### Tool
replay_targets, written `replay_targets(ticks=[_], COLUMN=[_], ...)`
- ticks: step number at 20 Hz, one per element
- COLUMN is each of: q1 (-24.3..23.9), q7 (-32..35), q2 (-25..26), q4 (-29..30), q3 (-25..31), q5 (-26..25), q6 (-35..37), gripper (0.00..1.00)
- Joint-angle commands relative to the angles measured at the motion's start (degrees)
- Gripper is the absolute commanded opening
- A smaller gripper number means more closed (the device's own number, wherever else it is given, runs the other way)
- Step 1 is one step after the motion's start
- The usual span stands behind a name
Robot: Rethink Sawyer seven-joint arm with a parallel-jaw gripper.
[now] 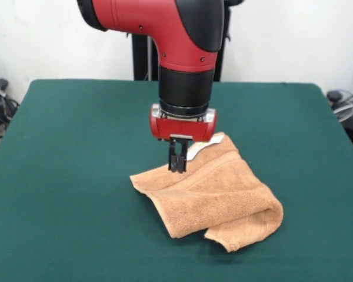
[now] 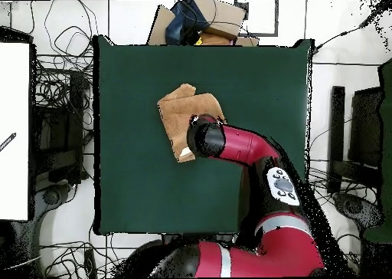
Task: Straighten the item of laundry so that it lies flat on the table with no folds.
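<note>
The tan towel (image 1: pixel 215 197) lies folded over and bunched on the green table (image 1: pixel 76 176), right of centre. Its front right corner is doubled over in a thick roll. A small white tag (image 1: pixel 195 153) shows at its far edge. My gripper (image 1: pixel 177 167) points straight down at that far edge, just left of the tag, with its fingers closed together in the air above the cloth. In the overhead view the towel (image 2: pixel 184 107) lies in the table's (image 2: pixel 138 176) upper middle, and my arm's wrist (image 2: pixel 205 138) covers its lower right part and hides the gripper.
My red arm (image 2: pixel 253 149) reaches in from the base over the table's right half. Cables and equipment (image 1: pixel 0 106) lie off the table's sides. Cardboard boxes (image 2: pixel 199 19) sit beyond the table's top edge in the overhead view.
</note>
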Motion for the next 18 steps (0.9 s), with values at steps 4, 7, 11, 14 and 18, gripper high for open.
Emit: replay_targets(ticks=[4, 7, 11, 14, 18], q1=[6.41, 9.41, 12.82, 15.00, 18.36], q7=[8.52, 10.88, 13.51, 15.22, 18.01], q2=[-4.31, -6.28, -6.38, -6.41, -3.71], q4=[2.97, 4.91, 7.37, 11.99, 16.41], q3=[0.36, 0.20, 0.17, 0.62, 0.48], q5=[1.14, 1.83, 2.53, 2.84, 2.87], q6=[12.80, 12.45, 10.28, 5.94, -2.02], gripper=[0.00, 0.00, 0.00, 0.00, 0.00])
